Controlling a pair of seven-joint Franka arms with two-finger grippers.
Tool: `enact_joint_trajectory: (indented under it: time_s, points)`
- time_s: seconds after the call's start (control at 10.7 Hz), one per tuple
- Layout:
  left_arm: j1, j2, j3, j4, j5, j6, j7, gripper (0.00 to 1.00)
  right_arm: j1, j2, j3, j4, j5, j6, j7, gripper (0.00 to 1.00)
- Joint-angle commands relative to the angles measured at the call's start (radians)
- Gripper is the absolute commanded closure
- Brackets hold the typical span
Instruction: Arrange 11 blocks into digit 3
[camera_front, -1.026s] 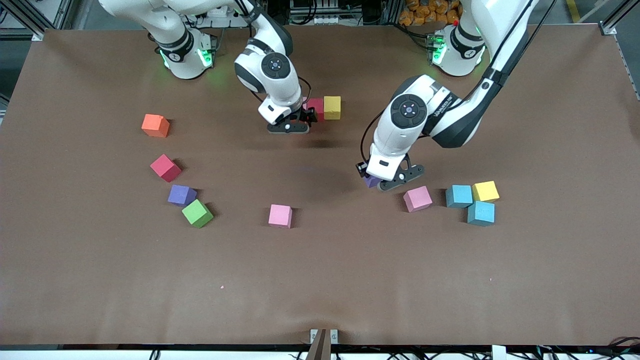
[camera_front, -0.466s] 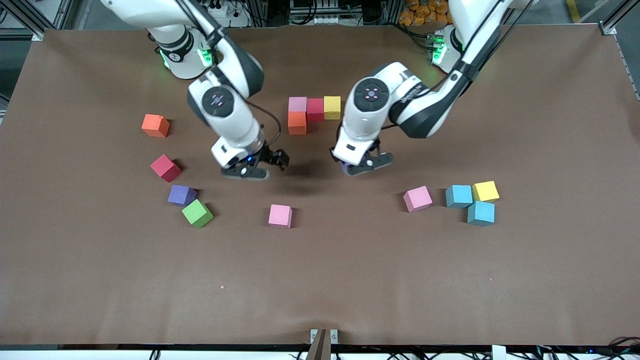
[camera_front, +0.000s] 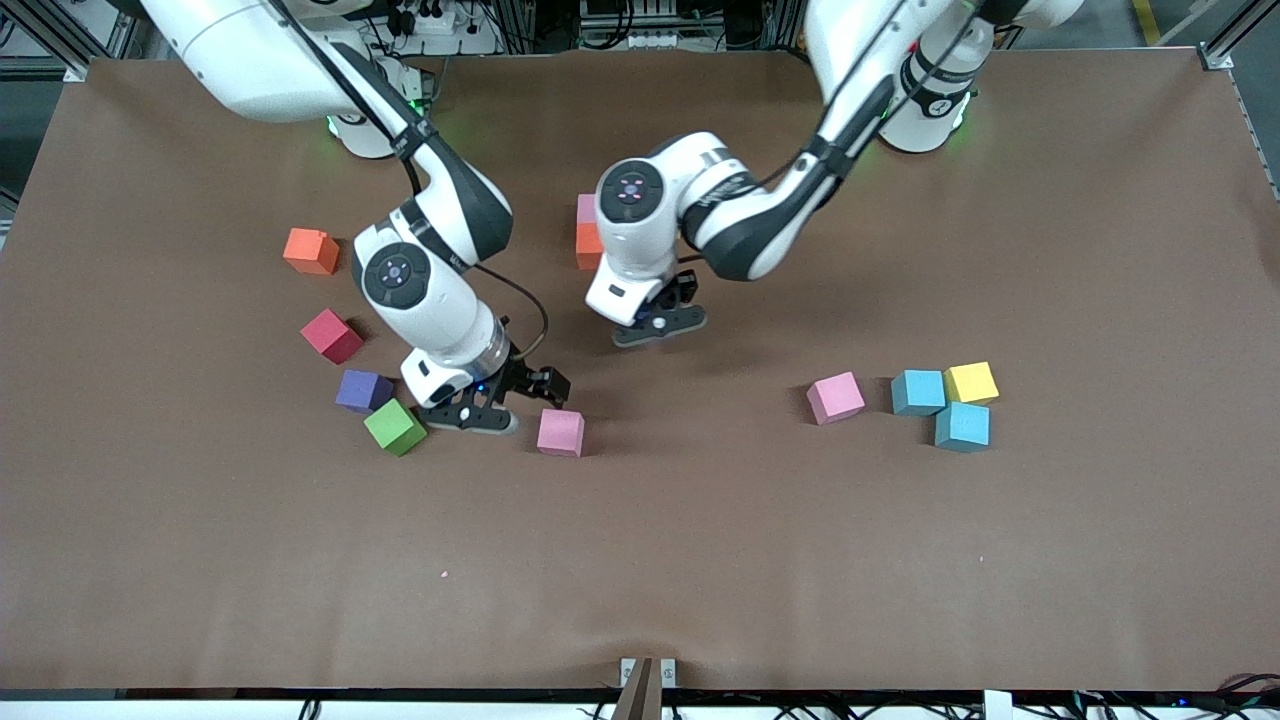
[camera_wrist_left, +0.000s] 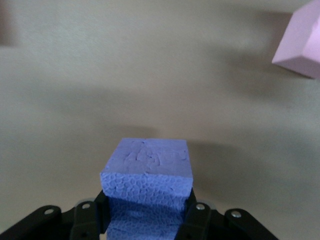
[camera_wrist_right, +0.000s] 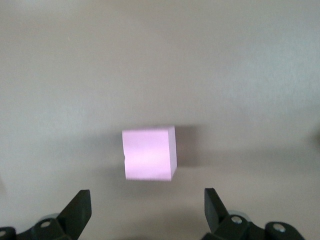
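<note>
Left gripper (camera_front: 655, 325) clamps purple block (camera_wrist_left: 147, 172) above bare table (camera_front: 700, 520). Right gripper (camera_wrist_right: 145, 210), jaws wide, hovers over pink block (camera_wrist_right: 149, 160).

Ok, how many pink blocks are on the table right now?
3. One pink block near the green block; another beside the light blue blocks; a third against the orange block, partly hidden under the left arm, which may hide more.

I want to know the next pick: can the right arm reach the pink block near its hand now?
Probably yes. The right hand is open and empty beside the pink block, and nothing stands between them.
</note>
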Motion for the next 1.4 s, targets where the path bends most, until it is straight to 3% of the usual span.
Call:
enact_joint_trajectory:
  time_s: [0.0,0.28,0.65,1.12,1.31]
  points:
    - [-0.051,0.066,0.022,0.096,0.01,-0.037,-0.019,0.79,-0.038,0.097,0.015,0.117,-0.065,-0.019,-0.038,0.0]
    - [-0.102,0.097,0.024,0.099,0.011,-0.028,-0.037,0.79,-0.026,0.195,0.008,0.212,-0.08,-0.021,-0.034,0.0]
    - [-0.142,0.123,0.022,0.096,0.002,-0.023,-0.052,0.78,0.033,0.221,-0.047,0.215,-0.102,-0.022,-0.028,0.0]
    - [-0.166,0.152,0.019,0.088,-0.036,0.107,-0.056,0.8,0.091,0.233,-0.067,0.209,-0.119,-0.024,-0.032,0.0]
    - [-0.177,0.165,0.018,0.087,-0.036,0.118,-0.042,0.8,0.093,0.256,-0.067,0.209,-0.168,-0.022,-0.032,0.0]
